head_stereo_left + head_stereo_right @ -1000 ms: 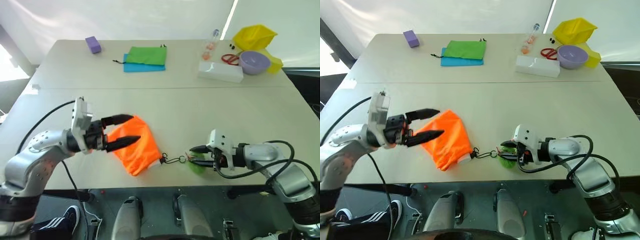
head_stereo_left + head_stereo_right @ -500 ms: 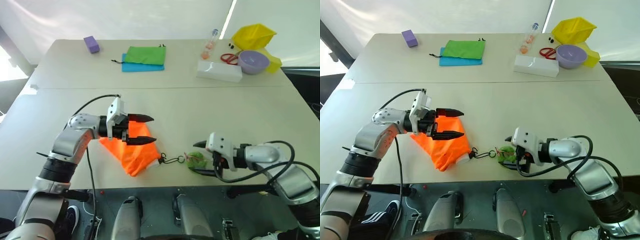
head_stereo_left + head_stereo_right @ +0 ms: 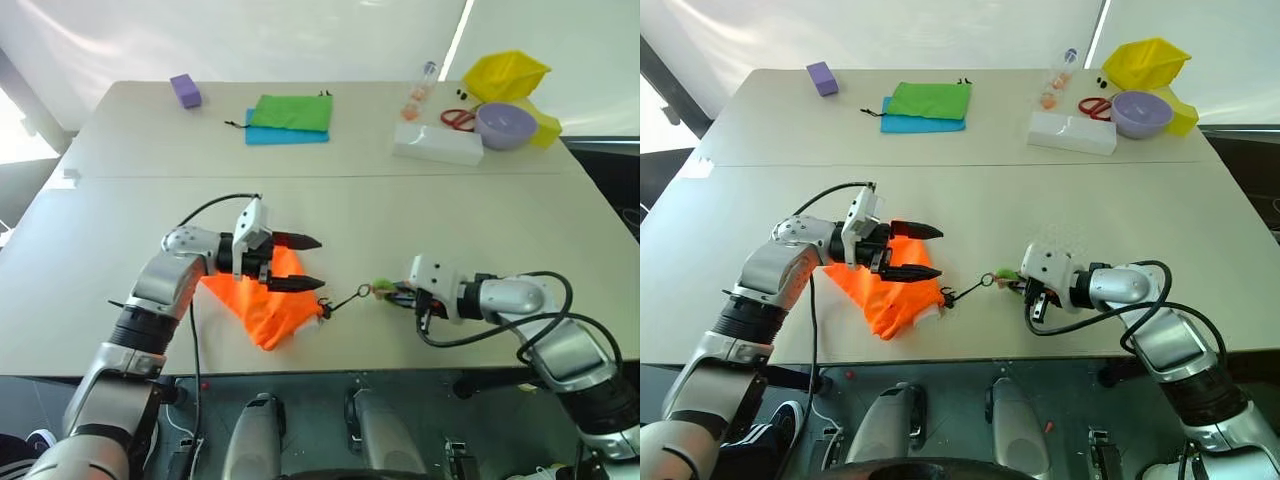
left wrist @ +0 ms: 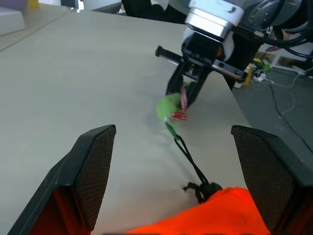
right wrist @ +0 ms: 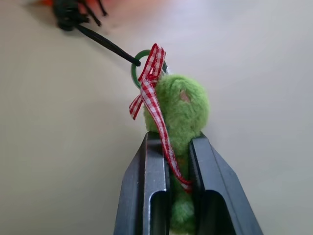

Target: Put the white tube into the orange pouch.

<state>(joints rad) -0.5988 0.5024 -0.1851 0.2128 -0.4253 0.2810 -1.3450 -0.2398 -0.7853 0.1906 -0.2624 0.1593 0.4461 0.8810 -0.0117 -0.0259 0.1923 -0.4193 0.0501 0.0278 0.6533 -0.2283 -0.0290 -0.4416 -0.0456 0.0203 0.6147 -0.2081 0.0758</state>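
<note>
We see a bright orange pouch (image 3: 885, 295) on the pale beige desk (image 3: 1060, 200), its black cord (image 5: 105, 43) ending in a fuzzy green toggle (image 5: 178, 115) tied with a red-and-white gingham ribbon (image 5: 152, 98). Farther back lie a green pouch (image 3: 930, 99) over a blue pouch (image 3: 902, 122), a purple block (image 3: 821, 76), a lilac bowl (image 3: 1143, 112) and a yellow bin (image 3: 1148, 62).

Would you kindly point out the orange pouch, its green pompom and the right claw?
orange pouch (image 3: 262, 312), left eye view, fabric body.
green pompom (image 5: 183, 111), right wrist view, fuzzy top.
right claw (image 5: 178, 147), right wrist view, between fingertips.

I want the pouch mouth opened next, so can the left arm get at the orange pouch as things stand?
Probably yes. The left pincer hangs open right over the orange pouch, with nothing between them. The right pincer is shut on the green toggle at the cord's end, off to the side.
</note>
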